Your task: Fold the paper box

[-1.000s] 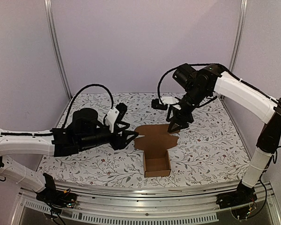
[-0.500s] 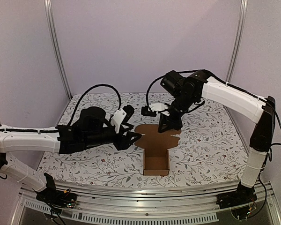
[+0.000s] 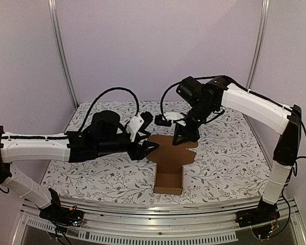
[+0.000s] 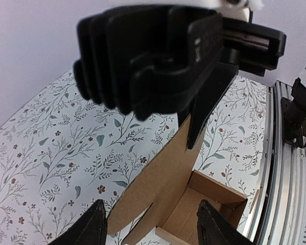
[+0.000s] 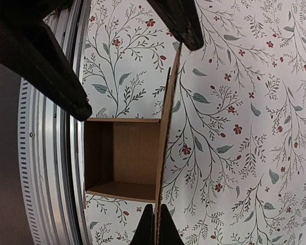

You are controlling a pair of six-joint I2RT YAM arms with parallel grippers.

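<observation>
The paper box [image 3: 168, 182] is brown cardboard, with its open tray near the table's front edge. Its long lid flap [image 3: 169, 151] is raised off the table. My right gripper [image 3: 182, 139] is shut on the flap's far edge. In the right wrist view the flap [image 5: 166, 127] shows edge-on between the shut fingers of the right gripper [image 5: 155, 232], with the tray [image 5: 125, 153] to its left. My left gripper [image 3: 149, 148] stands open just left of the flap. In the left wrist view the left gripper [image 4: 153, 229] spans the flap [image 4: 158, 178] and the tray [image 4: 214, 201] without touching either.
A floral cloth [image 3: 224, 158] covers the table. An aluminium rail [image 3: 158, 206] runs along the near edge, close to the tray. Purple walls and two metal posts [image 3: 61, 56] stand behind. The two arms are close together over the box.
My right gripper came down to the flap's far edge and shut on it. My left arm moved right, closer to the flap, still open.
</observation>
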